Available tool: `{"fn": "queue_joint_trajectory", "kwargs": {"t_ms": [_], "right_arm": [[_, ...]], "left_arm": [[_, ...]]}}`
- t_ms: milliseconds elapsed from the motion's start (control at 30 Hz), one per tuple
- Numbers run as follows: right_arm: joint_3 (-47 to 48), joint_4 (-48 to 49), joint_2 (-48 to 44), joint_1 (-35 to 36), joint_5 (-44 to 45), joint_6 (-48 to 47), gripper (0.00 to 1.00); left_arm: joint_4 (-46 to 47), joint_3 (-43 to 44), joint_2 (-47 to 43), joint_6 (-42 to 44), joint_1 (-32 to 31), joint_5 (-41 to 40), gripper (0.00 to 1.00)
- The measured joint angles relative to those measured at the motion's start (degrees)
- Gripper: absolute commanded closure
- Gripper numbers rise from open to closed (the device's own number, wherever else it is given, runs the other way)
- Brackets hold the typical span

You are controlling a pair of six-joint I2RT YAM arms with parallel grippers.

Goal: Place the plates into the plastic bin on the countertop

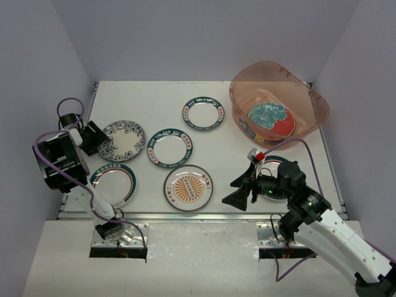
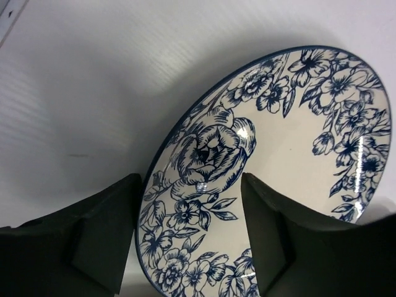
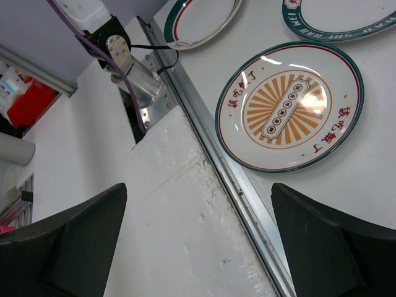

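Blue floral round ceramic plate (image 1: 124,141) lies flat on the flat white countertop (image 1: 136,99), far left, well apart from the translucent pinkish-brown oval plastic bin (image 1: 315,108) at back right. L gripper (image 2: 190,179) straddles its rim, one finger outside, one over the painted face. The gap is wider than the rim, so not clamped yet. R gripper (image 3: 198,192) gapes wide w/ nothing between, over the front edge near the orange-centred plate (image 3: 289,106). Handling, prob.: ceramic = stiff, glaze slick, chips if knocked, light enough for one arm. The rim is the only hold on a flat plate, so pinch deep and lower into the bin, no dropping. Count: teal-lettered plate at back (image 1: 203,114), second teal-lettered plate mid-table (image 1: 169,147), 1 blue floral, 1 orange-centred, 1 red-and-green-striped white plate (image 1: 117,178), 1 red-teal floral plate (image 1: 270,119) in the bin (any beneath: can't tell), 1 half-hidden plate (image 1: 281,163) under R arm. 7 seen, 1 bin.
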Motion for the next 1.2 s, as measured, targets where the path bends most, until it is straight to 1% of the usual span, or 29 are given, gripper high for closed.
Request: {"fn": "queue_joint_trajectory", "kwargs": {"t_ms": [33,67,100,167,200,233,333,467,533,600,733,867,1067,1200], "right_arm": [[0.00,-0.09,0.01,0.00,-0.13,-0.13,0.01],[0.00,-0.20,0.01,0.00,-0.32,-0.20,0.01],[0.00,-0.29,0.01,0.00,-0.44,-0.21,0.01],[0.00,-0.42,0.01,0.00,-0.46,-0.20,0.01],[0.00,-0.50,0.01,0.00,-0.46,-0.19,0.01],[0.00,-0.56,0.01,0.00,-0.45,-0.18,0.01],[0.00,-0.64,0.07,0.00,-0.42,-0.17,0.01],[0.00,-0.61,0.98,0.00,-0.37,-0.16,0.01],[0.00,-0.57,1.62,0.00,-0.35,-0.14,0.01],[0.00,-0.26,2.63,0.00,-0.35,-0.02,0.01],[0.01,0.23,5.25,0.00,0.37,0.50,0.01],[0.29,0.28,7.82,0.00,2.27,1.16,0.01],[4.13,0.62,12.78,0.00,7.02,3.43,0.01],[10.50,0.37,19.06,0.00,8.66,4.45,0.01]], "left_arm": [[0.26,0.38,0.55,0.27,0.05,0.80,0.70],[0.50,0.71,1.35,0.52,0.15,1.11,0.74],[0.88,1.14,2.43,0.36,0.40,1.83,0.77],[1.22,2.11,3.79,-0.11,0.74,3.64,0.92],[1.36,2.44,4.16,-0.18,0.75,4.24,0.98],[1.50,2.74,4.49,-0.29,0.81,5.32,1.00],[3.32,3.40,5.83,-2.09,0.76,9.79,1.00],[6.40,3.52,7.15,-4.80,0.40,11.88,1.00],[9.07,2.50,7.07,-6.82,0.40,13.28,1.00],[13.89,-0.70,5.97,-9.77,0.42,14.54,1.00],[21.65,-7.87,0.55,-17.43,0.40,16.09,1.00],[28.33,-12.04,-5.67,-24.06,0.27,16.28,1.00],[28.95,-15.40,-16.01,-29.37,0.33,14.61,1.00],[29.07,-17.75,-24.80,-31.52,0.20,16.16,1.00]]}}
